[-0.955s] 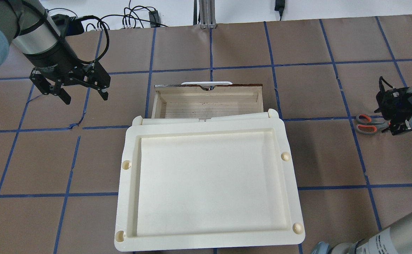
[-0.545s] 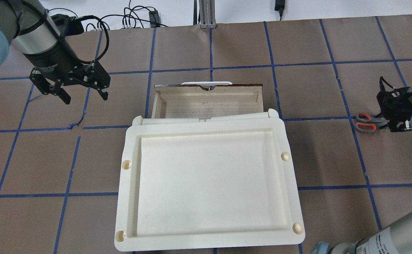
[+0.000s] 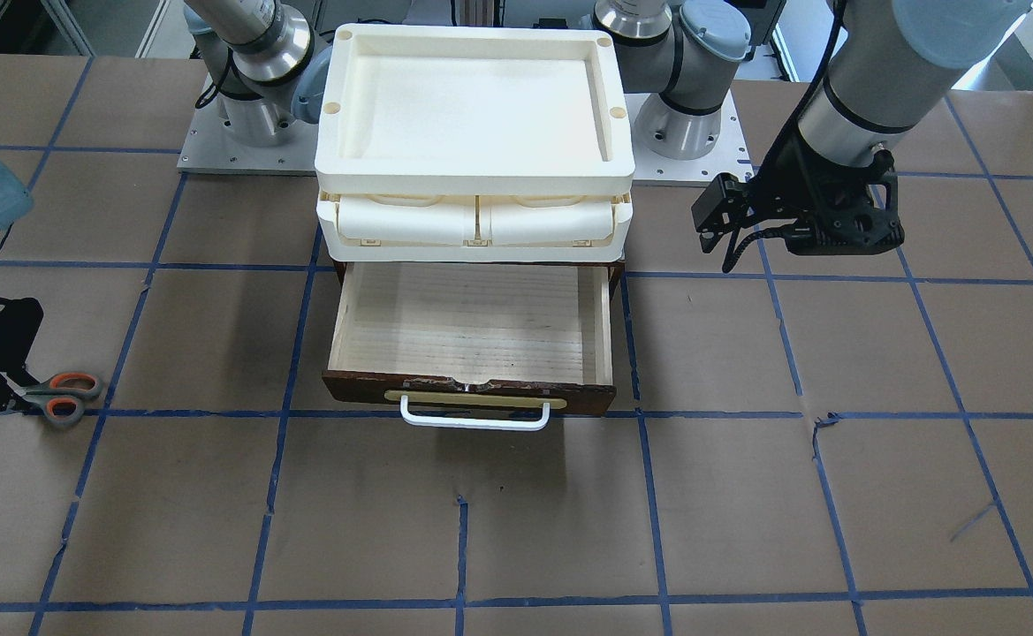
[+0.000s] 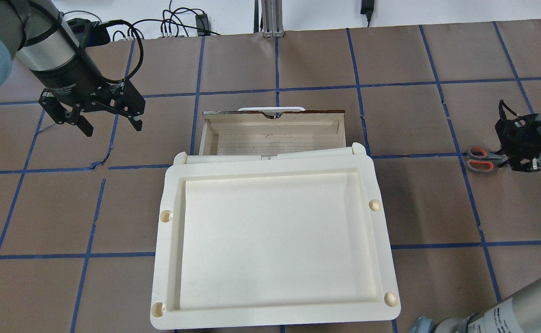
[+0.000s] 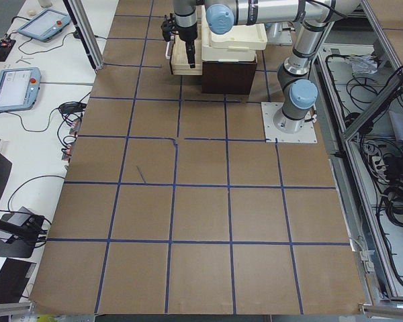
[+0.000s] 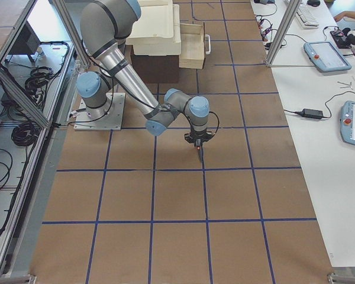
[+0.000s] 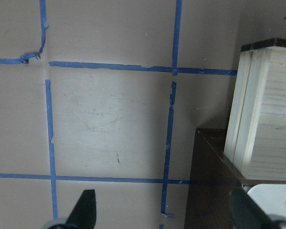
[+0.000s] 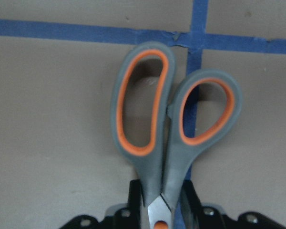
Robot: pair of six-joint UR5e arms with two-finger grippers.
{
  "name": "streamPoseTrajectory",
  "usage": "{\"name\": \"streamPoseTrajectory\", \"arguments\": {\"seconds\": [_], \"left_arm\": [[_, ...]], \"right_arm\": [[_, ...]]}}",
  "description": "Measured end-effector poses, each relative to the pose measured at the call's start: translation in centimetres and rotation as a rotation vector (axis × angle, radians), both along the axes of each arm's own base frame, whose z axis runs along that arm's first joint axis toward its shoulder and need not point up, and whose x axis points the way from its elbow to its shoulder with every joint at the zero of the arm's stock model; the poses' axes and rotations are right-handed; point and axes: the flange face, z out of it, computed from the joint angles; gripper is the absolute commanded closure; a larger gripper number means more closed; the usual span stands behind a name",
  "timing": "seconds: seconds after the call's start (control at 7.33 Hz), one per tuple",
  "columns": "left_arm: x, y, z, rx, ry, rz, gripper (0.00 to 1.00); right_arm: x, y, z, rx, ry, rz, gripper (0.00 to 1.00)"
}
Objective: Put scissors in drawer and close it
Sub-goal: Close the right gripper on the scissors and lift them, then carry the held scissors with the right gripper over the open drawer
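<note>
- Scissors (image 8: pixel 155 167) are being clamped at the neck by the right gripper (image 8: pixel 161 196), with the loop handles pointing ahead of it.
- The drawer (image 4: pixel 272 134), pulled out, is being seen well apart from that claw.
- Beyond the drawer, the left gripper (image 4: pixel 111 126) is being held spread wide.

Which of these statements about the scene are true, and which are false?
1. The drawer is pulled out and empty. True.
2. The scissors lie inside the drawer. False: they are out on the table, between the jaws of the right gripper.
3. The left gripper has its jaws open and holds nothing. True.
4. The scissors have green handles. False: the handles are grey and orange.
</note>
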Motion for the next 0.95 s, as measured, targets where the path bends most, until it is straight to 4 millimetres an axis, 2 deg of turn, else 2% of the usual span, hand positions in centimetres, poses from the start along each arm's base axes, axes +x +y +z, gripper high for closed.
{"name": "streamPoseTrajectory", "arguments": {"seconds": [0.27,0.41,0.55,0.95], "left_arm": [[0.0,0.0,0.0,-0.001,0.001,0.001,0.0],[-0.1,0.0,0.0,-0.002,0.002,0.003,0.0],[-0.1,0.0,0.0,-0.001,0.002,0.003,0.0],[0.0,0.0,0.0,0.001,-0.006,-0.005,0.0]], "right_arm": [[0.1,-1.2,2.9,-0.038,0.01,-0.069,0.96],[1.3,-1.8,4.9,-0.044,0.001,-0.111,0.96],[3.9,-2.5,7.6,-0.05,-0.007,-0.138,0.96],[15.4,-5.0,16.9,-0.06,-0.037,-0.194,0.96]]}}
